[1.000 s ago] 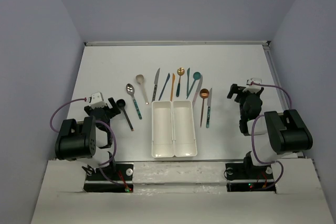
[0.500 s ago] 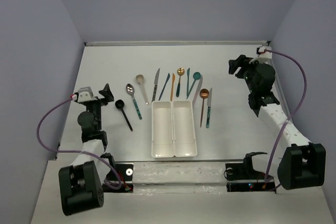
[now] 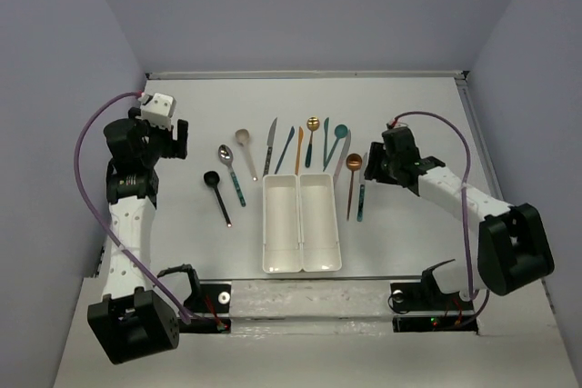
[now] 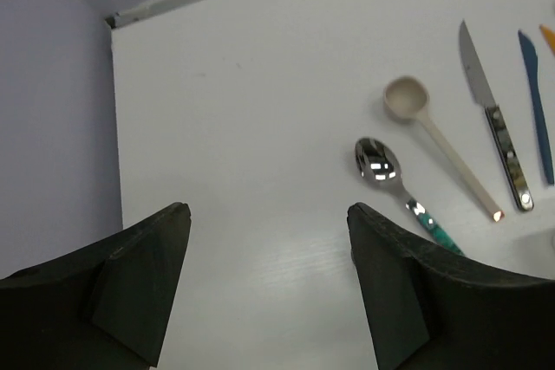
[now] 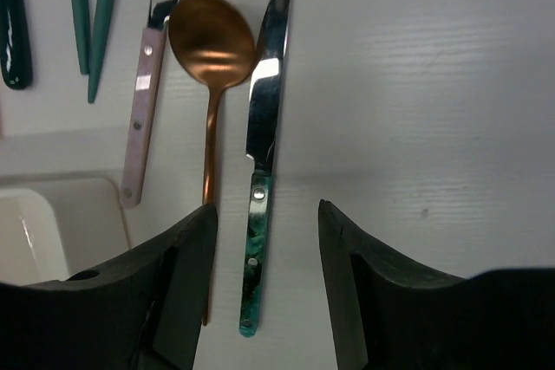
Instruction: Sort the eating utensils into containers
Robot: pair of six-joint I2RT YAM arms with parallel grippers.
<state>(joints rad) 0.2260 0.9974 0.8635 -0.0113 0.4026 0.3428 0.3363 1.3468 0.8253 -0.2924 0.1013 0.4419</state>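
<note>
At the table's centre: a white tray (image 3: 301,224) of two long narrow bins joined side by side, its length running toward the arms.
Utensils: a loose fanned row of slim spoons and knives, all lying on the white table (image 3: 182,224) behind and beside the tray.
Left of the tray: black spoon (image 3: 216,197), silver spoon with a teal handle (image 4: 378,164), cream spoon (image 4: 406,99), knife with a dark mottled handle (image 4: 507,158).
Right of the tray: copper spoon (image 5: 211,41), with a teal-handled knife (image 5: 263,110) just beside it and a pink-handled knife (image 5: 140,110) on its other side (handle end by the tray corner).
Right gripper (image 5: 266,210): jaws well apart, holding nothing, close over the teal-handled knife with one finger on each side of its handle. Contact cannot be told.
Left gripper (image 4: 267,210): jaws wide, holding nothing, above bare table at the far left, apart from the spoons.
</note>
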